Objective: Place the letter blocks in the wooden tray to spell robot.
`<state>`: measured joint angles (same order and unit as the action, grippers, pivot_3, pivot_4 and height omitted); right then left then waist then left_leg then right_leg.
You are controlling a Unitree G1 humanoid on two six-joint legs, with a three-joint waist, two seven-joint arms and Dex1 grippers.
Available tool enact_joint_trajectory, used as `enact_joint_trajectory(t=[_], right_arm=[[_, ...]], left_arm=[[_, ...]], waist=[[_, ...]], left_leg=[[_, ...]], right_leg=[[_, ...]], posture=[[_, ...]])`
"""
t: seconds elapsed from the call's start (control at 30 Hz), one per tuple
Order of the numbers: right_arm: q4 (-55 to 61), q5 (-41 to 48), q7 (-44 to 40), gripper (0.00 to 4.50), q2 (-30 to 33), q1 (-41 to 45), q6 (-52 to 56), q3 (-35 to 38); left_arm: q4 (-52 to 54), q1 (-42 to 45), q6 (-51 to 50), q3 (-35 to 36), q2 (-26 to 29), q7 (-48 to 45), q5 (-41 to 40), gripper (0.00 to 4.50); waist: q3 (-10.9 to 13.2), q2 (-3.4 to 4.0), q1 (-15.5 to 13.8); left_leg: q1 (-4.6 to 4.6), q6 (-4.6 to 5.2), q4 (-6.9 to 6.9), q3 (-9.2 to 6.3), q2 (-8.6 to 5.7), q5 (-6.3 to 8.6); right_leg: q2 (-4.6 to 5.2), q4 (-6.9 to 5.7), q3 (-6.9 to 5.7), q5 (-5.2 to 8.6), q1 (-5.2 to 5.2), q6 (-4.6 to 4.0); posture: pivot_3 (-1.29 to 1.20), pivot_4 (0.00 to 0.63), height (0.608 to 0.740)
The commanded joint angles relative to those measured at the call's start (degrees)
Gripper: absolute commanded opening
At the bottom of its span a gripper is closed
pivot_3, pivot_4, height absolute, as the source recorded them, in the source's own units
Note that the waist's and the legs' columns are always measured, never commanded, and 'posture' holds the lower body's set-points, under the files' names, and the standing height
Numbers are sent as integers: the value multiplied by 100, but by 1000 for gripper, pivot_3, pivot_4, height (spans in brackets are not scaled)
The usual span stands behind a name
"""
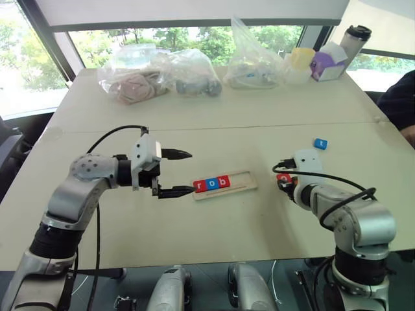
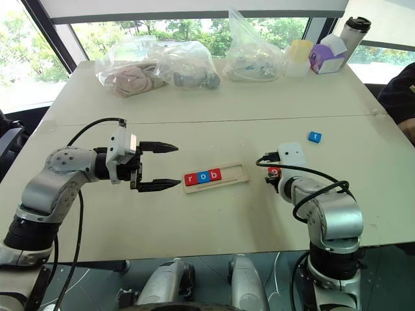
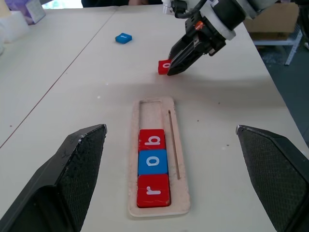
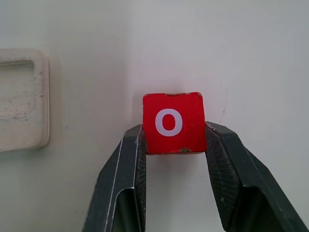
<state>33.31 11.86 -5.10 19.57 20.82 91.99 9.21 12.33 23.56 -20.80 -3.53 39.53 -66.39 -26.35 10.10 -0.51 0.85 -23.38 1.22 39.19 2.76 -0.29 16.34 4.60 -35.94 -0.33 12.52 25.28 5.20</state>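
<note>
The wooden tray [image 2: 216,176] is lying in the middle of the worktop [image 2: 214,220], and three letter blocks are already sitting in its groove, touching each other: the red "r" [image 3: 153,190] at the left end, then the blue "o" [image 3: 152,162], then the red "b" [image 3: 152,140]. The right part of the groove is standing empty, with room for more tiles. So I am judging that a bit more than half of the word is done, and two letters are left.

The right pincer [image 4: 174,140] is gripping the second "o", a red block [image 4: 173,123], between its two fingers, clenched on both sides of it. It is holding this block just to the right of the tray's empty end, close above the worktop or touching it; I cannot tell which. This tile should be going into the groove beside the "b".

The blue block [image 2: 314,137] for the last letter is lying alone, farther away on the right side, well apart from the tray.

The left pincer [image 2: 159,166] is hovering at the tray's left end, with its fingers spread wide and gripping nothing.
</note>
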Motion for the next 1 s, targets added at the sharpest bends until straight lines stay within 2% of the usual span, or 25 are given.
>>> enact_joint_trajectory(t=[0.03,0.23,0.37,0.47,0.57,0.67,0.77,0.87,1.0], right_arm=[[-30,-83,12,1641,20,117,-143,-45],[-236,-124,-52,4439,121,277,-286,-75],[-219,-32,-249,4439,338,443,-208,-118],[4,397,-916,4439,1000,733,-247,-352],[-16,1001,-1935,4439,1918,1130,-522,-564],[-324,1607,-3608,4439,3204,1266,-1453,-760],[-864,1361,-4675,4439,4143,1074,-2820,-1236],[-1547,916,-5744,4439,4619,837,-4509,-1710],[-2441,428,-6673,4439,4617,778,-6229,-2130]], left_arm=[[246,-97,177,-6,181,-140,90,4500],[184,-227,718,-203,467,-444,541,4500],[119,-156,798,-237,474,-476,586,4500],[56,-82,779,-217,453,-501,577,4500],[-64,6,810,-233,425,-546,587,4500],[-205,149,839,-264,376,-599,587,4500],[-303,253,862,-287,334,-647,586,4500],[-335,301,883,-311,326,-723,593,4500],[-307,333,847,-295,346,-768,578,4500]], waist=[[0,0,0],[0,0,3],[0,0,-8],[1,1,-4],[3,0,-2],[3,0,-17],[3,-6,-13],[3,-7,-5],[4,-6,3]], left_leg=[[0,0,0,0,0,0],[0,0,0,0,0,0],[-1,0,0,0,0,0],[-4,1,0,1,-1,0],[-5,2,-1,0,0,1],[-4,3,-7,-3,1,2],[-4,11,-9,-9,5,7],[-4,27,-5,5,4,16],[-3,36,-3,20,2,22]], right_leg=[[0,0,0,0,0,0],[0,1,0,1,1,-2],[1,4,0,1,1,-2],[3,9,0,1,2,-2],[2,17,-1,1,-1,-2],[-1,30,-3,2,-7,0],[-6,62,-10,2,-23,2],[0,83,-8,1,-32,3],[4,82,0,-4,-29,12]], posture=[[0,150,740],[0,150,740],[0,150,740],[0,150,740],[0,150,740],[0,150,740],[0,150,740],[0,150,740],[0,150,740]])
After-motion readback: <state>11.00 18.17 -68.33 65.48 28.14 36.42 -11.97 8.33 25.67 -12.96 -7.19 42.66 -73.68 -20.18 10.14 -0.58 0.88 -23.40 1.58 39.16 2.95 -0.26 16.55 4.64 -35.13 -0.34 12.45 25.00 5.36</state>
